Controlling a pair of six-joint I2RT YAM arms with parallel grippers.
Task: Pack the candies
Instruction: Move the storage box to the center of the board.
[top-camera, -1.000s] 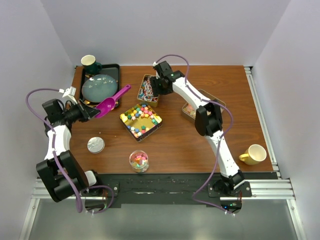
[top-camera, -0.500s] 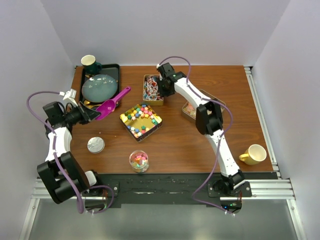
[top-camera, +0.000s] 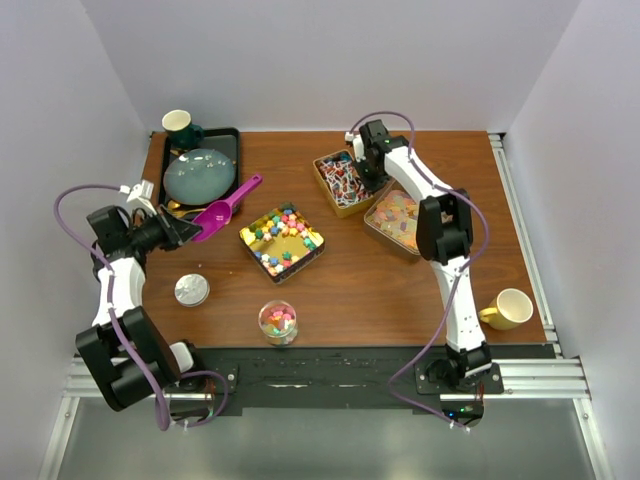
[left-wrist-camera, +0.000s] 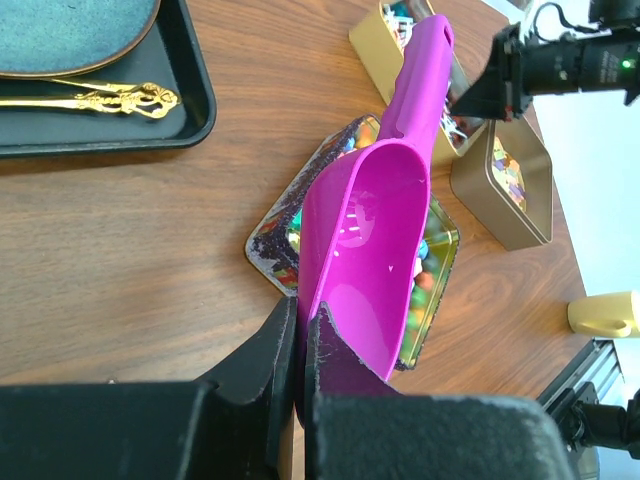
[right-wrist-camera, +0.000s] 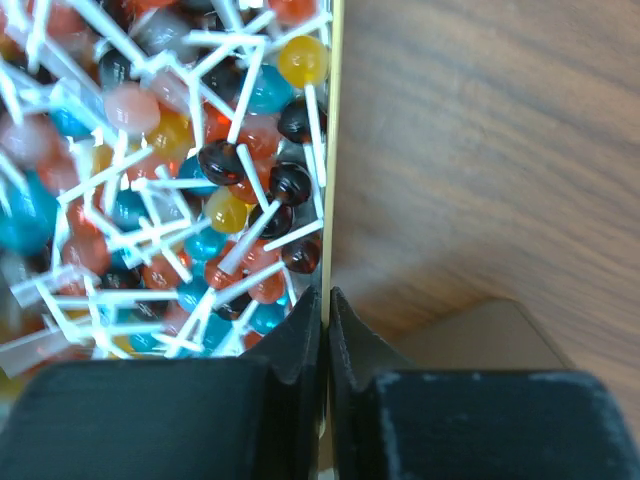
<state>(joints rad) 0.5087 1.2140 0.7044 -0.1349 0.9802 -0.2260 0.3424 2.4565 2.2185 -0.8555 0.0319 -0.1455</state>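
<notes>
My right gripper (top-camera: 370, 180) (right-wrist-camera: 326, 300) is shut on the thin gold wall (right-wrist-camera: 335, 150) of a tin (top-camera: 343, 183) full of red, blue and yellow candies on white sticks (right-wrist-camera: 200, 180). A square gold tin (top-camera: 282, 243) of bright multicolour candies (left-wrist-camera: 428, 262) lies mid-table. A third tin (top-camera: 400, 220) holds orange-yellow candies. A small clear jar (top-camera: 277, 322) at the front has a few multicolour candies inside. My left gripper (top-camera: 188, 232) (left-wrist-camera: 300, 330) is shut on the bowl end of an empty purple scoop (top-camera: 222, 208) (left-wrist-camera: 370, 240), held left of the square tin.
A black tray (top-camera: 232, 140) at the back left carries a blue plate (top-camera: 200, 173) and gold cutlery (left-wrist-camera: 100, 98). A green cup (top-camera: 180, 125) stands behind it. A round metal lid (top-camera: 191, 290) lies front left. A yellow mug (top-camera: 510, 308) sits front right.
My right gripper has shut on the stick-candy tin's wall and dragged the tin to the right, up beside the orange-yellow candy tin. The left arm and scoop have barely moved.
</notes>
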